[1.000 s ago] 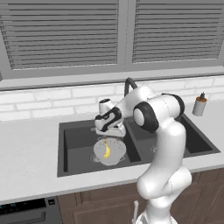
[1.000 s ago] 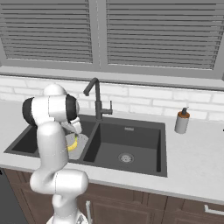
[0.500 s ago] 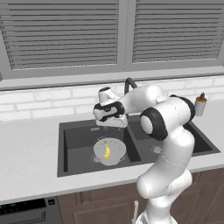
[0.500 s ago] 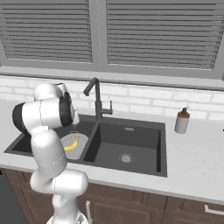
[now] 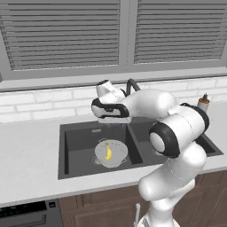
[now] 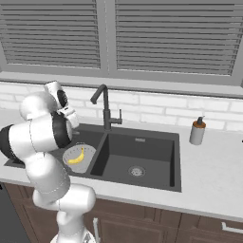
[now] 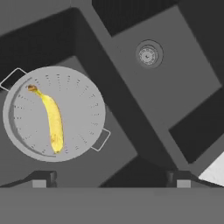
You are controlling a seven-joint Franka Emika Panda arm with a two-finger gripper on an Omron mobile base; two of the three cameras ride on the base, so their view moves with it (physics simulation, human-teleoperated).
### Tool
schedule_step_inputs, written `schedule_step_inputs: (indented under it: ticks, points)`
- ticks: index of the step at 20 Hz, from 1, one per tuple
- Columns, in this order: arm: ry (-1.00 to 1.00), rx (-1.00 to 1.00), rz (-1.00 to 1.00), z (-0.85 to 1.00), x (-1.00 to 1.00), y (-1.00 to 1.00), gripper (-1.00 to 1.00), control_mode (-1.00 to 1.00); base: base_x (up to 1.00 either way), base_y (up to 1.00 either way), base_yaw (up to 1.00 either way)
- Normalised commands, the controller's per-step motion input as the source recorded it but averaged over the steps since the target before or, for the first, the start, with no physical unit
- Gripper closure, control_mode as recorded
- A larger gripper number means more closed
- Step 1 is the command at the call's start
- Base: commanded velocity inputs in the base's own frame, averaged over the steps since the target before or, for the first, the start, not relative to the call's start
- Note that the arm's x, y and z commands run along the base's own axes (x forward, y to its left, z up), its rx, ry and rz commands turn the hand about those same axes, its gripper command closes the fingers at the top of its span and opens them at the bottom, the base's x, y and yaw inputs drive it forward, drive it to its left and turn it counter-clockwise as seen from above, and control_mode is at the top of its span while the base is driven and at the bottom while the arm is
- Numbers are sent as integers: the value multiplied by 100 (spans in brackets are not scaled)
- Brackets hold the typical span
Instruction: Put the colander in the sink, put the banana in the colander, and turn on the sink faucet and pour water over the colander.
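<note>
two steps down: curved yellow banana point(image 7: 52, 119) lying in the light grey perforated metal colander point(image 7: 83, 113).
gripper point(image 7: 111, 178) hovering wide open, empty; thin dark gooseneck faucet point(image 6: 105, 105) standing to its right.

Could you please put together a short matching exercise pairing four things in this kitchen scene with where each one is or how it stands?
Things:
1. banana
2. colander
3. soap bottle
4. end effector

Places or states:
A. on the counter to the right of the sink
B. open, raised above the sink
C. lying inside the colander
D. sitting in the left basin

Pairs: 1-C, 2-D, 3-A, 4-B
</note>
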Motion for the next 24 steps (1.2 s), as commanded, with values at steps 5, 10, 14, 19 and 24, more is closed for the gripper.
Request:
schedule_step_inputs:
  ticks: [5, 10, 14, 19, 24]
  points:
    - [-12, -5, 0, 64, -90, 0, -100, -100, 0, 0, 0]
    - [-7, 0, 0, 83, -47, -1, -100, -100, 0, 0, 0]
    - [-2, 0, 0, 90, -4, -6, -100, -100, 0, 0, 0]
    - [0, 0, 0, 88, -2, -16, -100, -100, 0, 0, 0]
    - [0, 1, 0, 65, 0, -39, -100, -100, 0, 0, 0]
